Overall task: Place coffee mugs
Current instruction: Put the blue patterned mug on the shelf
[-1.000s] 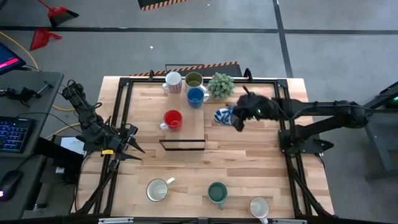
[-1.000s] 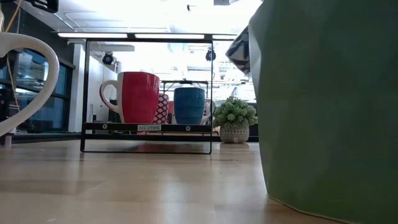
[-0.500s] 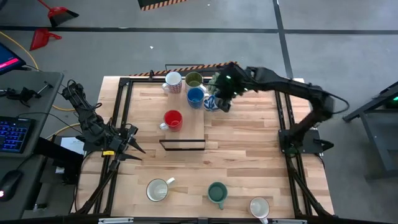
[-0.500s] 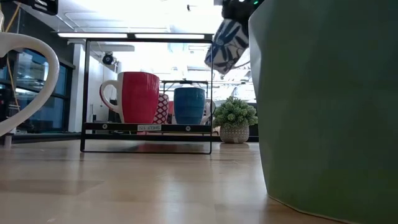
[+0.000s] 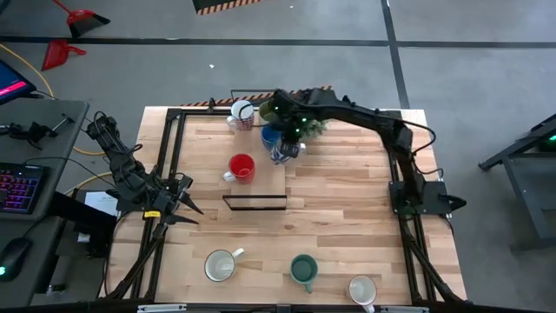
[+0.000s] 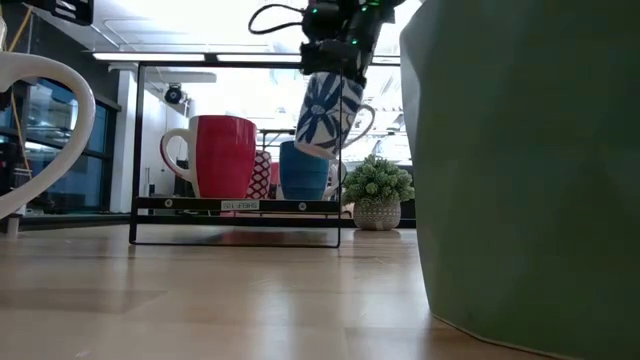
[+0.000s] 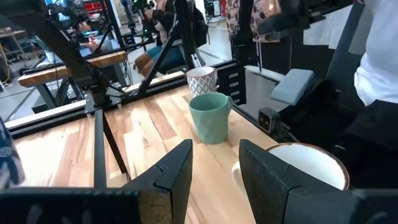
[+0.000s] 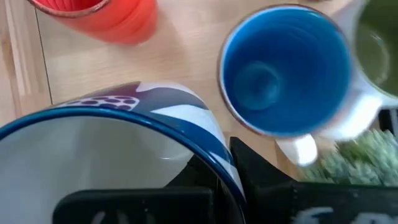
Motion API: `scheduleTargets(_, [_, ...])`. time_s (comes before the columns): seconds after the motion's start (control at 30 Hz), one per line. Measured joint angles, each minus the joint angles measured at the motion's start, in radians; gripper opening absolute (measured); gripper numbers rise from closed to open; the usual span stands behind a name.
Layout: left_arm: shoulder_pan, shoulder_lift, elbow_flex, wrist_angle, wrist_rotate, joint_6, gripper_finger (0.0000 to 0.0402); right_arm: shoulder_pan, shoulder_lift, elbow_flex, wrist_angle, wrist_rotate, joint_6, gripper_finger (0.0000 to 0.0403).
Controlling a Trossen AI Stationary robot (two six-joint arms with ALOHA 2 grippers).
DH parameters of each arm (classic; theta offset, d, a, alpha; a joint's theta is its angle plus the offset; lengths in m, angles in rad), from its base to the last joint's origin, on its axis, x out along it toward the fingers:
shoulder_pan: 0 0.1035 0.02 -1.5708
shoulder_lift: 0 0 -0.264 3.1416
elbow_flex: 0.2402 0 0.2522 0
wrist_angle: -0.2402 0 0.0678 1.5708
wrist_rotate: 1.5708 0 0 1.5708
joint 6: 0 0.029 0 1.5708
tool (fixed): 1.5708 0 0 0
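Observation:
My right gripper (image 5: 285,139) is shut on a white mug with a blue leaf pattern (image 6: 330,112). It holds the mug in the air over the low black rack (image 5: 254,202), close to the blue mug (image 8: 283,78). The red mug (image 5: 241,167) and a red-patterned white mug (image 5: 241,113) also stand at the rack. A cream mug (image 5: 221,265), a teal mug (image 5: 303,270) and a white mug (image 5: 362,289) stand along the near edge. My left gripper (image 5: 184,196) waits open at the table's left edge, with nothing between its fingers. My right gripper has the patterned mug by its rim wall (image 8: 208,146), one finger (image 8: 258,177) outside and the other inside the cup. The fingers come from above, slanting down. The mug hangs below them, mouth up and slightly tilted, clear of the rack. Its handle (image 6: 362,120) points away from the red mug.
A small potted plant (image 6: 377,190) stands at the far side, right of the blue mug and partly under my right arm. A black frame (image 5: 174,156) runs round the tabletop. Bare wood lies between the rack and the near mugs.
My right gripper has swung toward the table's left edge, from right of the plant to above the rack beside the blue mug. It has tipped to point more steeply down. The patterned mug has come with it and now hangs nearly upright.

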Motion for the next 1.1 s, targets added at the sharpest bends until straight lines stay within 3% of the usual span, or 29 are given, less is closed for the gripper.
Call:
scheduleTargets(0.53, [0.0, 0.002, 0.0, -0.03, -0.051, -0.008, 0.0119, 0.026, 0.092, -0.014, 0.099, 0.002, -0.003, 0.0])
scheduleTargets(1.1, [0.0, 0.005, 0.0, -0.035, -0.051, -0.009, 0.0119, 0.079, 0.112, -0.014, 0.123, 0.094, 0.067, 0.0])
